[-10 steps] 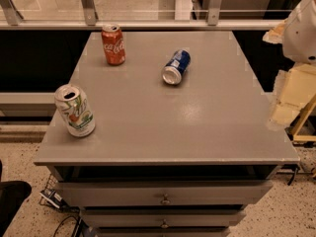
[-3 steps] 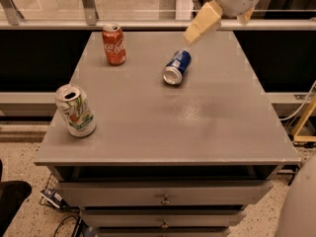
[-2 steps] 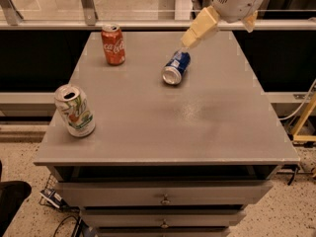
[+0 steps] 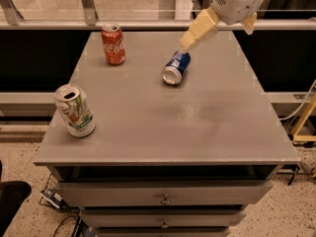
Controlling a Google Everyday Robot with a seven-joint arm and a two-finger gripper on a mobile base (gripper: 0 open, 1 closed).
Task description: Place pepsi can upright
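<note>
The pepsi can point(image 4: 176, 67), dark blue with silver ends, lies on its side on the grey cabinet top point(image 4: 197, 112), right of centre towards the back, its open end facing the front left. My gripper point(image 4: 217, 36) hangs over the back right of the top, just above and behind the can. It is open and empty. One cream finger point(image 4: 197, 31) points down at the can's far end, its tip close above it. The other fingertip shows to the right of the white wrist.
A red Coca-Cola can point(image 4: 113, 44) stands upright at the back left. A white and green can point(image 4: 75, 110) stands upright near the front left edge. Below the top are drawers point(image 4: 163, 194). A railing and glass run behind the cabinet.
My gripper has swung from the cabinet's right side to above the back, then come lower and closer to the pepsi can. The cans have not moved.
</note>
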